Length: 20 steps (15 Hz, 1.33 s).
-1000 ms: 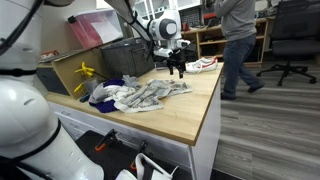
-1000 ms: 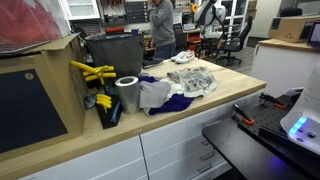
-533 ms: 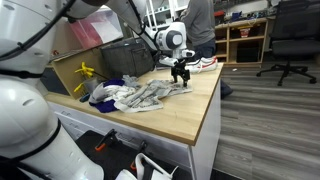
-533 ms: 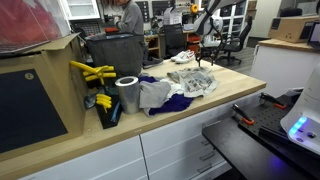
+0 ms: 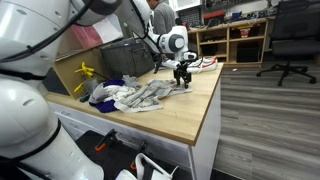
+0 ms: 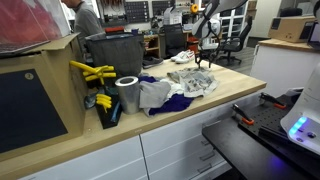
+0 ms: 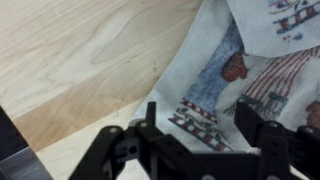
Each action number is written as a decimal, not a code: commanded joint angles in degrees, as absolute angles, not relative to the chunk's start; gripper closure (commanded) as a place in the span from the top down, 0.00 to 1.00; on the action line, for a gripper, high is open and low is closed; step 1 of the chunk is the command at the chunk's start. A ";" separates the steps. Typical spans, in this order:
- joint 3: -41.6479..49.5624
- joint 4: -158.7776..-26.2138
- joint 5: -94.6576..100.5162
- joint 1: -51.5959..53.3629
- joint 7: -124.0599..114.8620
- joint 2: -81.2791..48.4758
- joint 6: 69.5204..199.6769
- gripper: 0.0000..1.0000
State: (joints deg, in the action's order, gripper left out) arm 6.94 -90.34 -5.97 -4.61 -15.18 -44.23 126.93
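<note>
A pile of patterned white cloth (image 5: 150, 95) lies on the wooden table (image 5: 195, 115), and it also shows in the other exterior view as cloth (image 6: 195, 80). My gripper (image 5: 182, 78) points straight down at the pile's far end, close to the tabletop, and it appears as a small dark gripper (image 6: 203, 62) at the far end of the bench. In the wrist view the gripper (image 7: 198, 112) has its two black fingers (image 7: 150, 112) standing apart. The edge of the printed cloth (image 7: 230, 70) lies between them, with bare wood to the left. Nothing is clamped.
A grey bin (image 5: 125, 55) stands behind the cloth, with a yellow tool (image 6: 90, 72) and a silver roll (image 6: 127, 93) near a cardboard box. A shoe (image 5: 205, 64) lies at the table's far end. A person (image 6: 85, 18) stands behind the bench. An office chair (image 5: 290, 40) is on the floor.
My gripper has come down and slightly forward onto the far end of the cloth. Its fingers have drawn a little closer. The person has walked across behind the bench.
</note>
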 commanded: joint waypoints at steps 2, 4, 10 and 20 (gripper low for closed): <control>7.59 -87.22 -5.79 -5.15 -16.41 -46.34 125.14 0.43; 7.67 -87.00 -5.71 -5.28 -16.30 -47.07 125.25 0.27; 7.18 -87.13 -5.28 -4.63 -15.60 -47.20 125.25 0.00; 10.72 -82.86 5.99 0.60 -16.49 -46.45 126.32 0.01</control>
State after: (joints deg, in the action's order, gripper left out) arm 9.13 -85.32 2.54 -1.44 -15.22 -46.44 126.84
